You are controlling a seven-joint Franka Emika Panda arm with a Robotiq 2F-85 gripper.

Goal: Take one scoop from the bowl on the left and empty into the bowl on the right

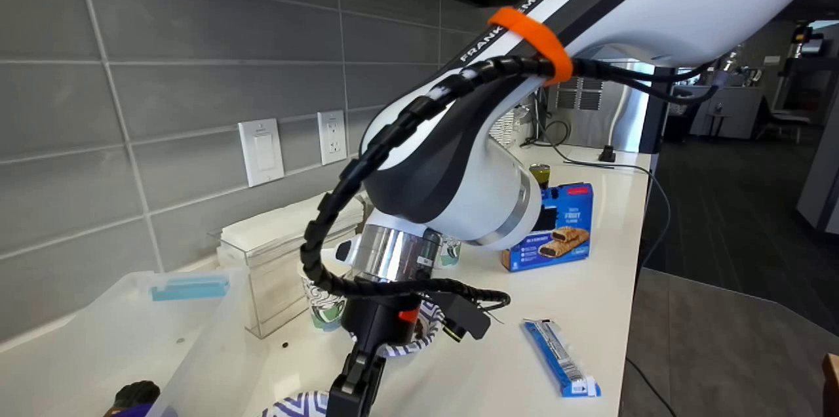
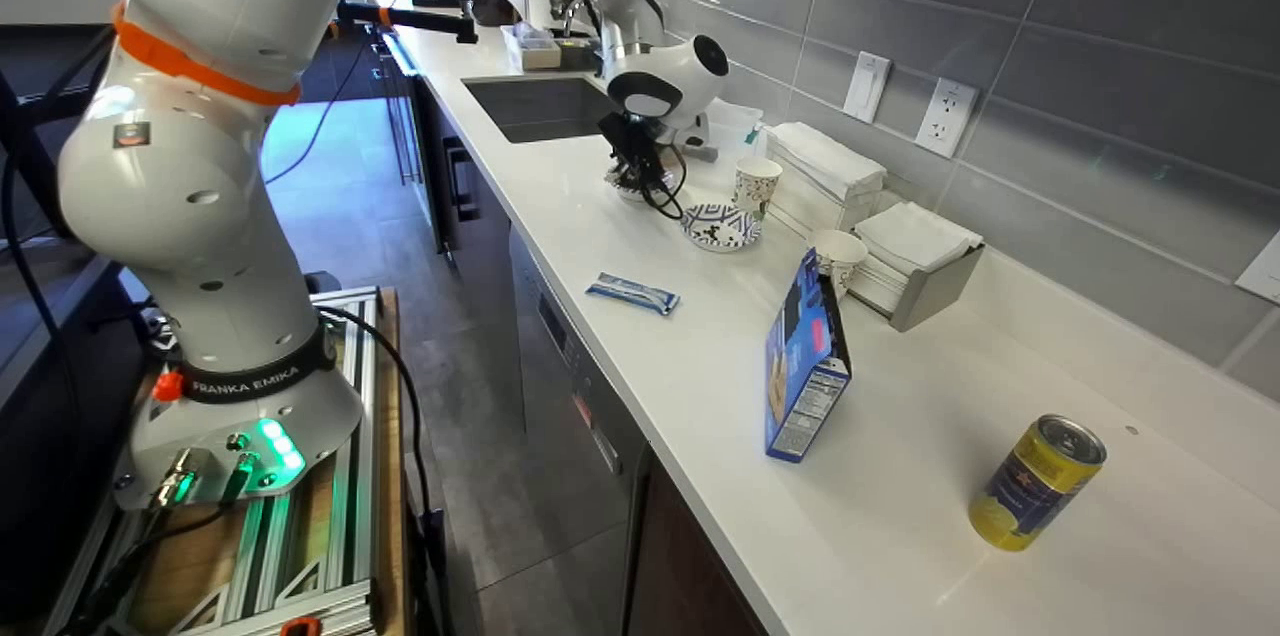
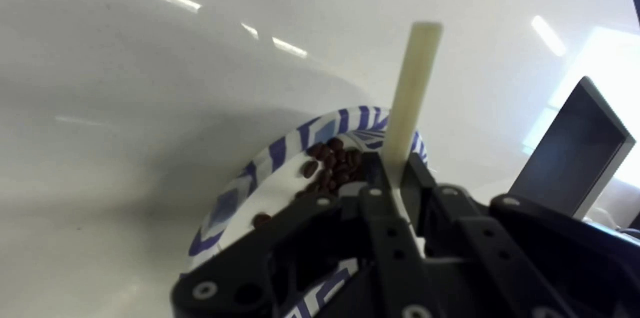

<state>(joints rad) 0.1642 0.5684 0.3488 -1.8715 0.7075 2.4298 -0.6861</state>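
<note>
Claw: jaws pressed together on a pale flat utensil handle, only its thickness between
Utensil handle: squared end juts out past the claw, the scoop end hidden; probably pinched this way so that end can reach down
Patterned paper bowl: below the claw, dark brown beans inside; whether the task's left or right one, cannot tell
Second patterned bowl: just beside the claw, likely set close for a short carry
Black wrist cable: loops out beside the claw, could brush the second bowl
Paper cup: near the claw, crowding the second bowl
Snack bar: well apart from the claw
</note>
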